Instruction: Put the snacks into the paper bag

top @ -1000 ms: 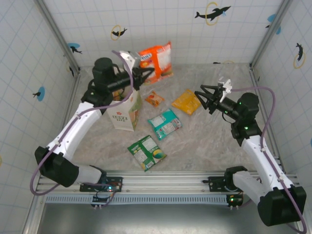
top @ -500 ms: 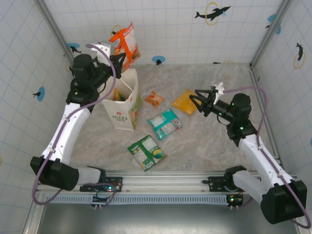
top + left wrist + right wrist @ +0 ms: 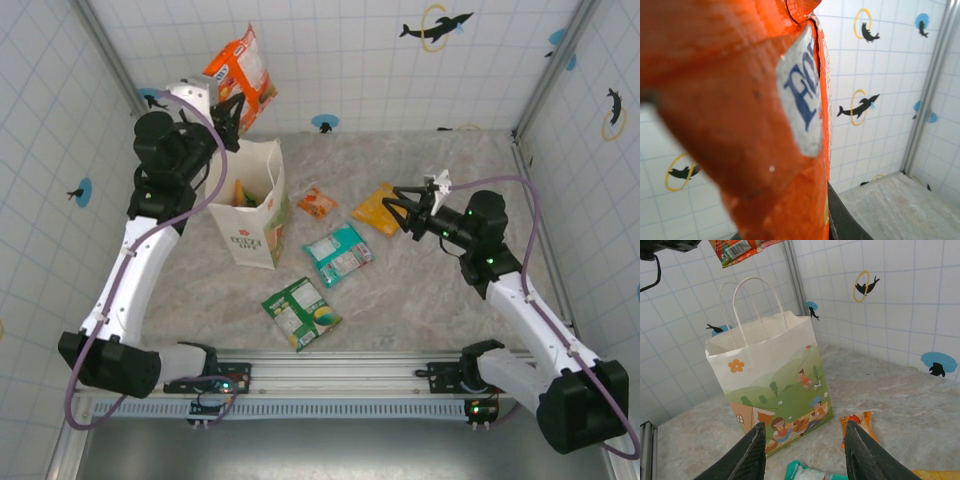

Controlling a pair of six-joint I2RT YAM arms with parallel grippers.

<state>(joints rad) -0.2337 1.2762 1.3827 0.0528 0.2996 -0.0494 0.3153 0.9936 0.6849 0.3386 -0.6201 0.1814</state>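
One orange packet [image 3: 240, 72], long axis seemingly tilted, above paper bag [image 3: 265, 195]

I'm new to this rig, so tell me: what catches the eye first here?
The left gripper holds a large orange snack packet high over the open white paper bag at the left. The right gripper hovers open near a yellow-orange packet; a teal packet and a green packet lie nearer the front.
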